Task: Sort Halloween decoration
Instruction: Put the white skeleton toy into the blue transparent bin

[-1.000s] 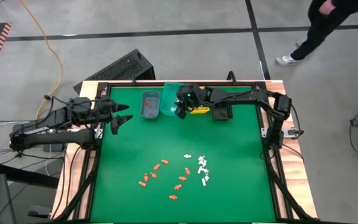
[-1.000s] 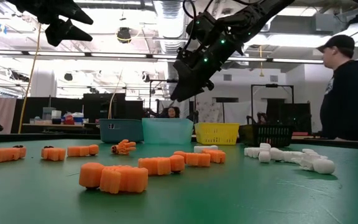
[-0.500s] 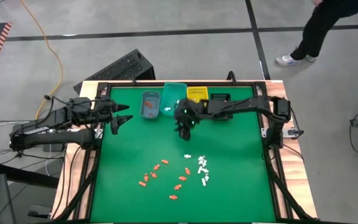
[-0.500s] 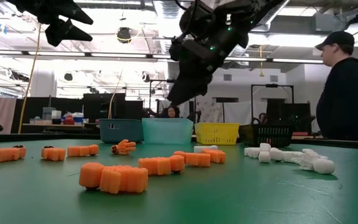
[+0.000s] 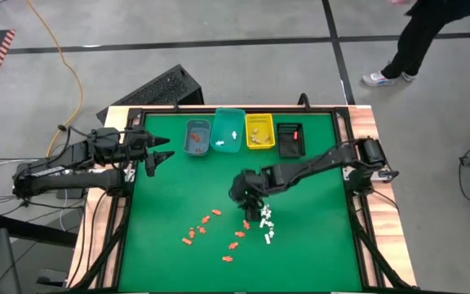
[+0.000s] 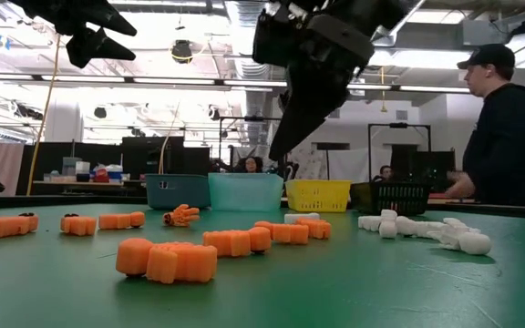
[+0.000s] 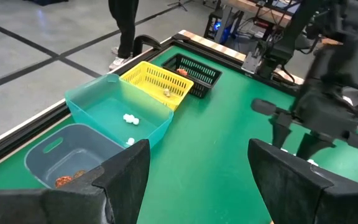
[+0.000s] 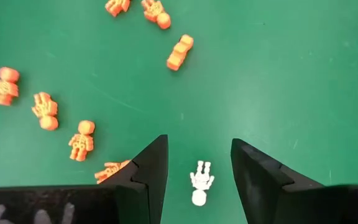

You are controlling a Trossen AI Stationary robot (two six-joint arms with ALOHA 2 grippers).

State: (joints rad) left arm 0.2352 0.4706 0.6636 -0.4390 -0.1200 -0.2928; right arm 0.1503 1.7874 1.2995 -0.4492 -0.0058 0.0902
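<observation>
The Halloween decoration lies on the green mat as orange figurines (image 5: 210,229) and white figurines (image 5: 266,222), with more orange ones (image 8: 45,112) in the right wrist view. My right gripper (image 5: 247,202) hangs open above them, pointing down. Its fingers stand either side of one white skeleton figurine (image 8: 201,182) without touching it. In the low view my right gripper (image 6: 285,146) is well above the mat. My left gripper (image 5: 163,153) waits open near the table's left edge, raised and holding nothing.
Four bins stand in a row at the far edge: blue-grey (image 5: 197,136), teal (image 5: 228,131), yellow (image 5: 259,131) and black (image 5: 290,139). The blue-grey bin holds orange pieces and the teal one white pieces. A person (image 6: 509,128) stands beyond the table's far right corner.
My right gripper has moved from above the bins at the far edge toward the near edge and downward. It now hangs over the scattered figurines in the middle of the mat. The left arm has kept still.
</observation>
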